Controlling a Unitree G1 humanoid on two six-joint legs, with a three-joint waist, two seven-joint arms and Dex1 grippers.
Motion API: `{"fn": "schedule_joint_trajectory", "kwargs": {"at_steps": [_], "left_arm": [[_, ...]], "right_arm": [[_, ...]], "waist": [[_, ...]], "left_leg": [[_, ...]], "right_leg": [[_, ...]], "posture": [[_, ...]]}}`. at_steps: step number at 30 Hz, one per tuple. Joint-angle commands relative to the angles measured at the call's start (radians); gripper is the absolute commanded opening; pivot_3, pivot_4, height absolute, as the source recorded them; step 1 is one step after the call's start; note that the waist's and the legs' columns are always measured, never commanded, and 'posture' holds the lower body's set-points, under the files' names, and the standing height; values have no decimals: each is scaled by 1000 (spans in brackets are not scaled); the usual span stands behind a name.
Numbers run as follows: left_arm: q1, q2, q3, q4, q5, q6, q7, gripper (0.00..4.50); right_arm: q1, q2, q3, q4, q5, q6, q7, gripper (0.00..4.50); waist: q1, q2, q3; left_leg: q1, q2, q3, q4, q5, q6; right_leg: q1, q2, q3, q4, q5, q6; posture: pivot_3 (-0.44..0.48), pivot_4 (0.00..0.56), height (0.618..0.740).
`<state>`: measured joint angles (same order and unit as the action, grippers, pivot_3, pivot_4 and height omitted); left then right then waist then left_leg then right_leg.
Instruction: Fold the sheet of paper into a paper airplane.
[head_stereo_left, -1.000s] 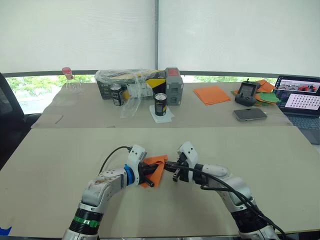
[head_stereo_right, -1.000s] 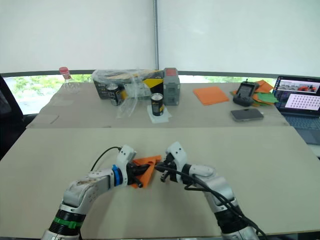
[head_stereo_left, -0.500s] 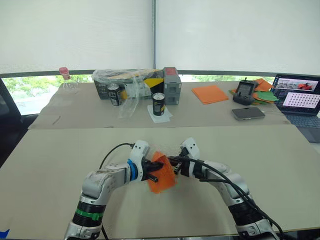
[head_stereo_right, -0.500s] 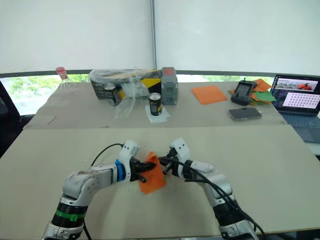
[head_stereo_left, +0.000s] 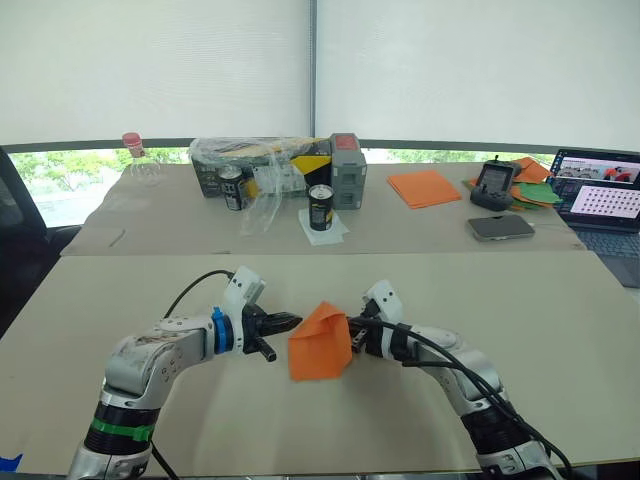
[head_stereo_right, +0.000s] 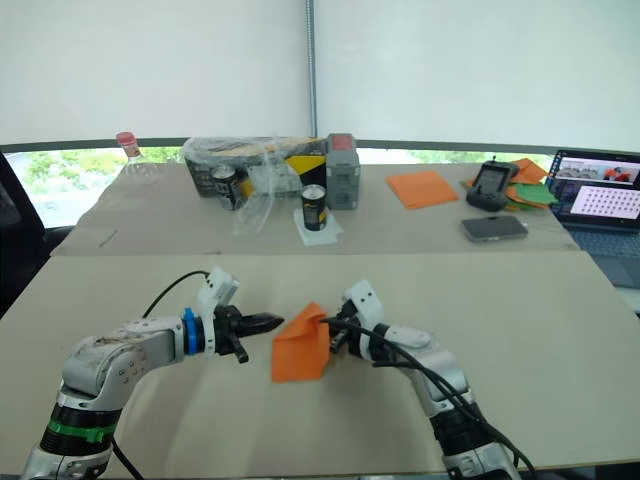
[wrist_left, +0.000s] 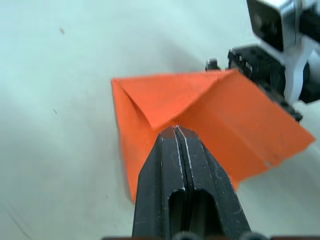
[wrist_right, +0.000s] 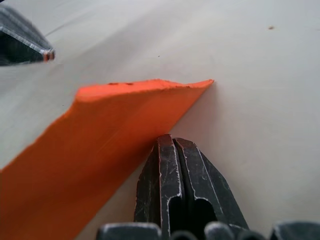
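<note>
Right gripper (head_stereo_left: 352, 333) pinches sheet of paper (head_stereo_left: 320, 341) edge, left gripper (head_stereo_left: 291, 322) pressed together, apart. Risk: single pinch slips, half-formed folds spring open on surface (head_stereo_left: 560, 330).

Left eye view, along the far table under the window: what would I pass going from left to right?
Bottle with red cap → plastic-wrapped box → grey box → orange paper stack → handheld controller → laptop.

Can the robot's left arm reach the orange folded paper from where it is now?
Probably yes. The left tool points straight at the orange folded paper, with a small gap of bare beige table between them and nothing in the way. Its fingers are shut, so they would need to open first.
</note>
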<state>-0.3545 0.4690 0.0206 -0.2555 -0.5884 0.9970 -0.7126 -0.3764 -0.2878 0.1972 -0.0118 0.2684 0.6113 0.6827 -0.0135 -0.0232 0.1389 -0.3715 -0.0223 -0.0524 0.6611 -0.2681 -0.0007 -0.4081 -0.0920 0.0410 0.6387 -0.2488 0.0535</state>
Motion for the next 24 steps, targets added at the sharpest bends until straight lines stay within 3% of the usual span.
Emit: {"fn": "schedule_joint_trajectory", "kwargs": {"at_steps": [1,8,17,24], "left_arm": [[-28,-43,-45,28,36,-59,39,19],[-37,-87,-161,132,179,-198,88,19],[-31,-89,-176,173,200,-230,59,19],[-32,-144,-188,210,218,-259,81,19]], "right_arm": [[-3,6,8,-49,12,-4,9,0],[-2,2,5,-70,16,6,4,0],[-12,13,5,-81,21,13,-8,0],[-38,49,19,-54,19,7,-13,0]], "waist": [[-1,0,0],[-2,0,0],[-2,0,0],[-2,0,0]], "left_leg": [[0,0,0,0,0,0],[0,0,0,0,0,0],[-1,0,0,0,0,0],[-1,0,0,0,0,0]], "right_leg": [[0,0,0,0,0,0],[0,0,0,0,0,0],[-1,0,0,1,0,0],[-1,0,0,1,0,0]], "posture": [[0,150,740],[0,150,740],[0,150,740],[0,150,740]]}}
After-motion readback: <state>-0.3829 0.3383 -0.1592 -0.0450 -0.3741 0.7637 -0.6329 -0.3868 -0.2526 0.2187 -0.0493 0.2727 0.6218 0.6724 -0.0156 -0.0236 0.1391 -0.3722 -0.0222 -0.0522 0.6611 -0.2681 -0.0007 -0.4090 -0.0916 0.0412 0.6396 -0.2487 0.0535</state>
